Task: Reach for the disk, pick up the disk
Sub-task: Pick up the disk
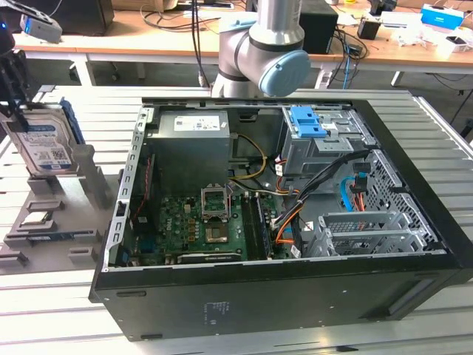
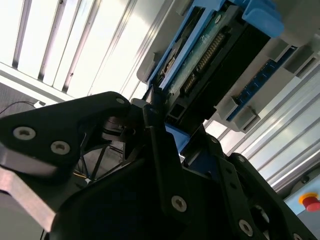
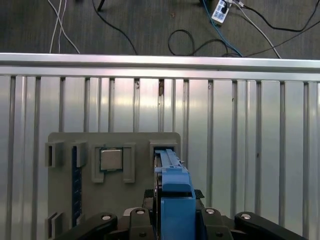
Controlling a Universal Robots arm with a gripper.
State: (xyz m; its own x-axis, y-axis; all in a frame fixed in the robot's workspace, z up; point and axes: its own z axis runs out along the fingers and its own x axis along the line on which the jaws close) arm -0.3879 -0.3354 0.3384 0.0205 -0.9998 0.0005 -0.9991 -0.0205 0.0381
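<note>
Disk (image 1: 43, 144) upright on grey stand (image 1: 55, 200), gripper (image 1: 16, 103) straddling its top edge, clamped or not unclear; open computer case (image 1: 295, 288) beside

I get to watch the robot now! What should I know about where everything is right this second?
Gripper: down over the top edge of the disk. Whether it has clamped cannot be told.
Disk: upright on the grey stand, to the exterior view's left of the open computer case.
Done: the reach.
Left: the pick-up. The disk's lower edge appears to sit at the stand, not lifted clear.
</note>
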